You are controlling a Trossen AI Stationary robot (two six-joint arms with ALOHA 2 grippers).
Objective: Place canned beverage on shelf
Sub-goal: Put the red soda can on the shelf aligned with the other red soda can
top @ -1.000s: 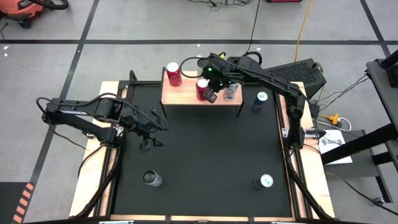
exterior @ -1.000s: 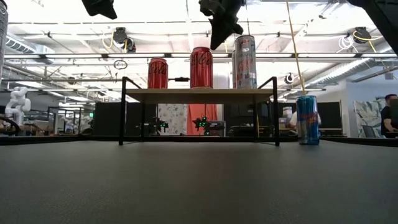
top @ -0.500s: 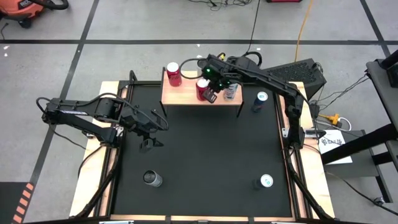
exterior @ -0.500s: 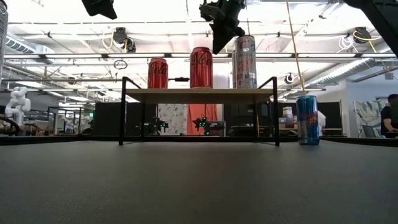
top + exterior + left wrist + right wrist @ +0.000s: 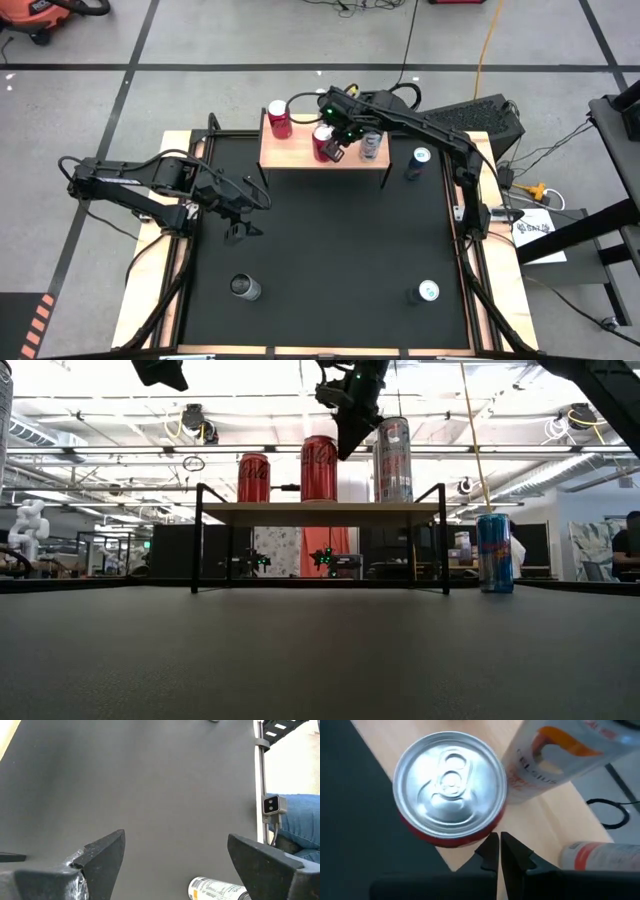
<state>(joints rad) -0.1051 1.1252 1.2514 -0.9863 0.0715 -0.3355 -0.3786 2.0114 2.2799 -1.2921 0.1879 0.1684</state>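
Note:
The shelf stands at the mat's far edge with four upright cans on its wood top: a small red can, a middle red can, a white-silver can and a white Celsius can. My right gripper is shut and empty. It slants down between the middle red can and the white-silver one. My left gripper hangs open above the mat's left part, holding nothing. My right gripper has its shut fingertips close against the middle red can's side wall just under the top rim. They slant down from the table's right. I cannot tell whether they touch the can, which stands upright on the shelf.
A blue can stands on the mat right of the shelf. Two more cans stand near the mat's front; the left one shows below my left gripper. A person's trouser leg is beyond the table's edge.
My right gripper, shut throughout, has sunk a little and drifted toward the table's left, closer to the middle red can's top.

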